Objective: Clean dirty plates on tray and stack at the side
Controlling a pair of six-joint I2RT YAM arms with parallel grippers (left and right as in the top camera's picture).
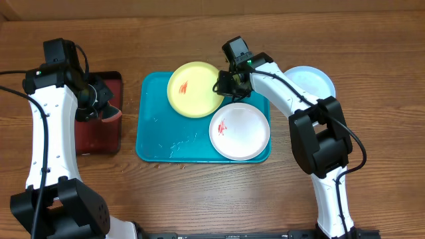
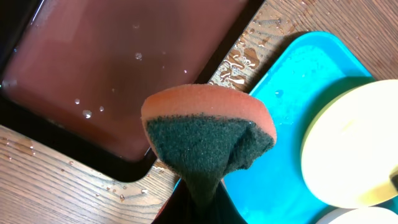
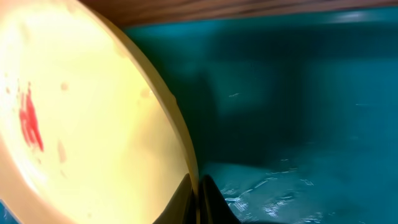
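**A:** So, where do your jaws stand?

**B:** My right gripper (image 1: 224,82) is pressed together on the right-hand rim of the yellow-green plate (image 1: 192,89). From my right wrist I see that rim running down into the narrow slit between my fingers. My left gripper (image 2: 199,202) is pinching a sponge (image 2: 208,130), orange on the back with the dark green scouring face toward the camera.

**A:** And the plates?

**B:** The yellow-green plate sits at the far end of the turquoise tray (image 1: 154,129), its edge reaching over the far rim. It has a red smear (image 1: 184,87) left of its middle. Whether it rests flat or is raised on my side, I cannot tell. The white plate (image 1: 240,133) lies in the tray's near right corner, with a red mark of its own, and it lies just beside the yellow-green one. The light blue plate (image 1: 312,82) is off the tray, on the table (image 1: 372,46) to the right, partly behind my right arm.

**A:** Where is the sponge?

**B:** It is over the right edge of the dark red tray (image 1: 99,141), which lies left of the turquoise one (wet, by the look of it: drops (image 2: 84,114) lie on its floor and on the wood beside it). The turquoise tray's floor shows wet streaks too, near its front.
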